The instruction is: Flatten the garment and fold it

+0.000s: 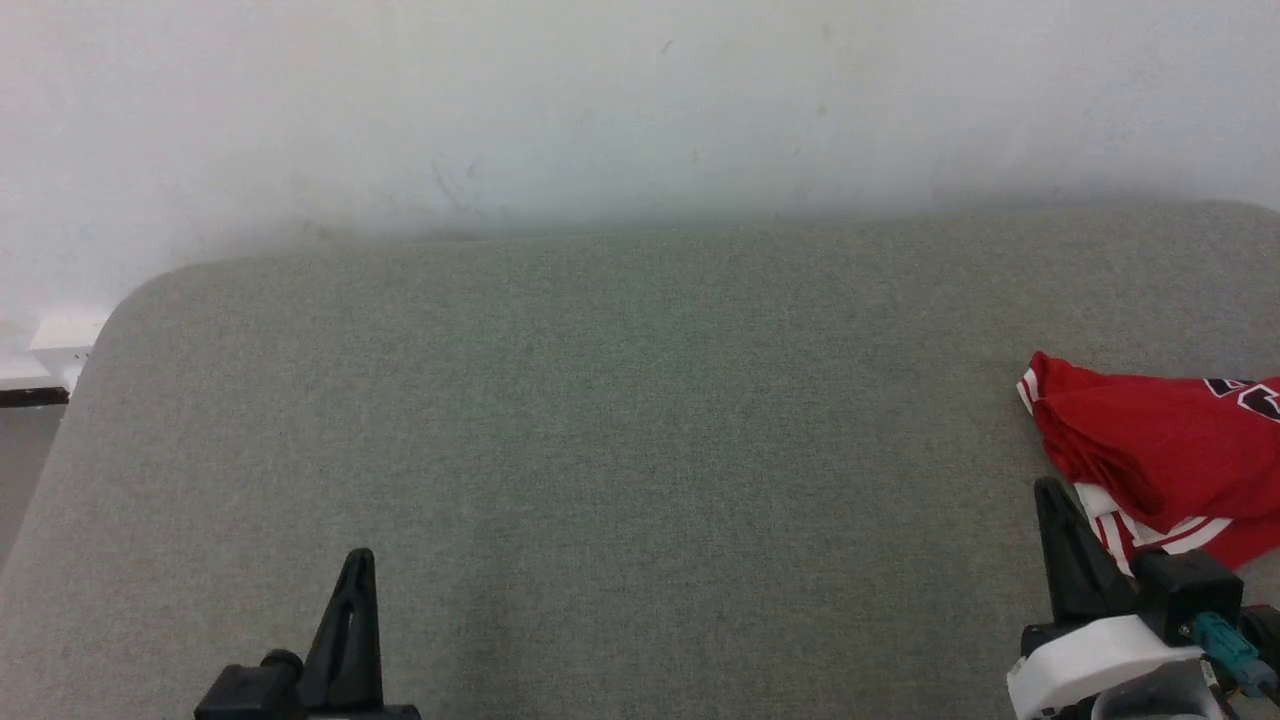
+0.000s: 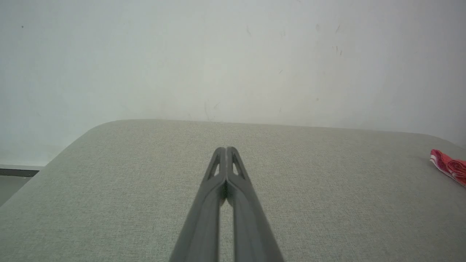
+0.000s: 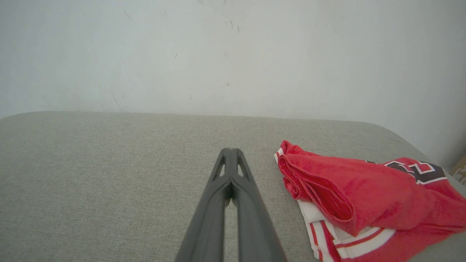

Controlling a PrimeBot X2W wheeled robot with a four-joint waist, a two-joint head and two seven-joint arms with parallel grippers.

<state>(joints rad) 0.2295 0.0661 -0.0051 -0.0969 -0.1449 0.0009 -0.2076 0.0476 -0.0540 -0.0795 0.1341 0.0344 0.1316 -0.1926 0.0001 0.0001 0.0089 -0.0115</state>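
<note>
as we look down across the grey-green fabric table top [image 1: 600, 400], we find our left gripper [image 1: 358, 560] over the table's near edge, left of its middle. its two dark fingers are pressed tip to tip with nothing between them, and in the left wrist view they meet in one point above bare cloth. our right gripper [image 1: 1046, 488] sits over the near edge towards the table's right end, its fingers likewise closed together and empty. the garment [image 1: 1150, 450] lies on the right part of the table, between the near and far edges, crumpled into a low heap and not spread out. its red body is rolled and doubled over on top. a white sleeve with red stripes pokes out underneath on the side nearer the table's near edge, and a bit of black, white-outlined lettering shows on the side towards the table's right end. in the right wrist view a narrow strip of bare table separates the closed fingers from the heap, so they are near it but not touching. a pale wall [image 1: 640, 110] rises behind the table's far edge.
</note>
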